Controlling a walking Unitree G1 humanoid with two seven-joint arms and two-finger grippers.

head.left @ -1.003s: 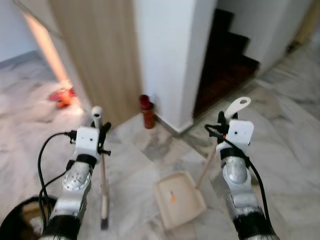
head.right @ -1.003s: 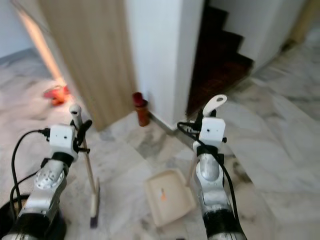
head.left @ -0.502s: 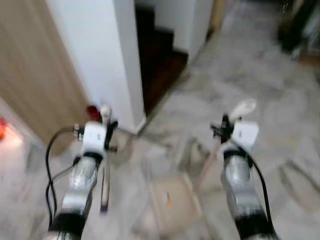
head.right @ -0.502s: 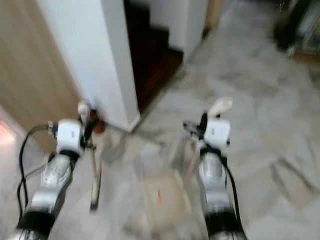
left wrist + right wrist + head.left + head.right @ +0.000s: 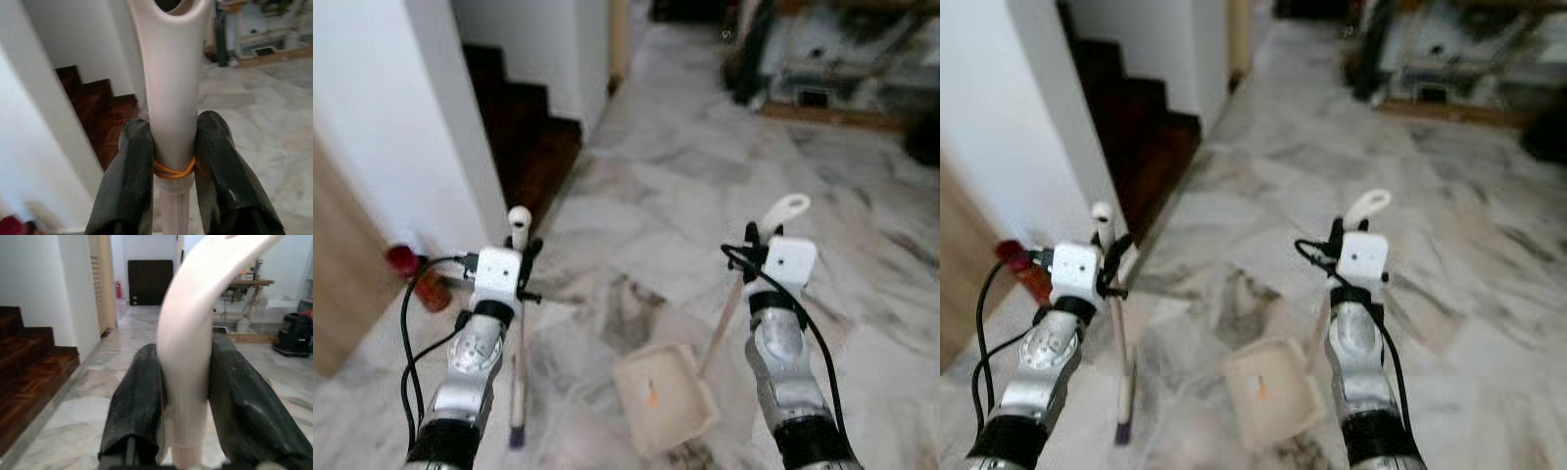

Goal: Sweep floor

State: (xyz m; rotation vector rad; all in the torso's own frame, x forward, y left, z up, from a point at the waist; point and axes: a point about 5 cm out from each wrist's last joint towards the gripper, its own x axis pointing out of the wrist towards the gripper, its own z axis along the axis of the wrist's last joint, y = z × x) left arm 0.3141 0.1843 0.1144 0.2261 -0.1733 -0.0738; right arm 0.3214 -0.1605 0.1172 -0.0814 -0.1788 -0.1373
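With the left gripper (image 5: 173, 147) clamped on the broom handle (image 5: 172, 78) and the right gripper (image 5: 188, 382) clamped on the dustpan handle (image 5: 195, 338), the broom head (image 5: 517, 431) is best drawn across the marble floor (image 5: 685, 186) toward the dustpan (image 5: 664, 397), which should be kept flat.

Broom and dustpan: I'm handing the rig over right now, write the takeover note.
Left gripper: shut on the broom handle near its top, broom upright, bristles at the marble floor.
Right gripper: shut on the dustpan handle; the pan sits low between the arms with a small orange bit in it.
Surroundings: dark wooden stairs ahead-left, red object by the white wall.
Done: both tools in hand. Left: sweeping the open floor ahead.
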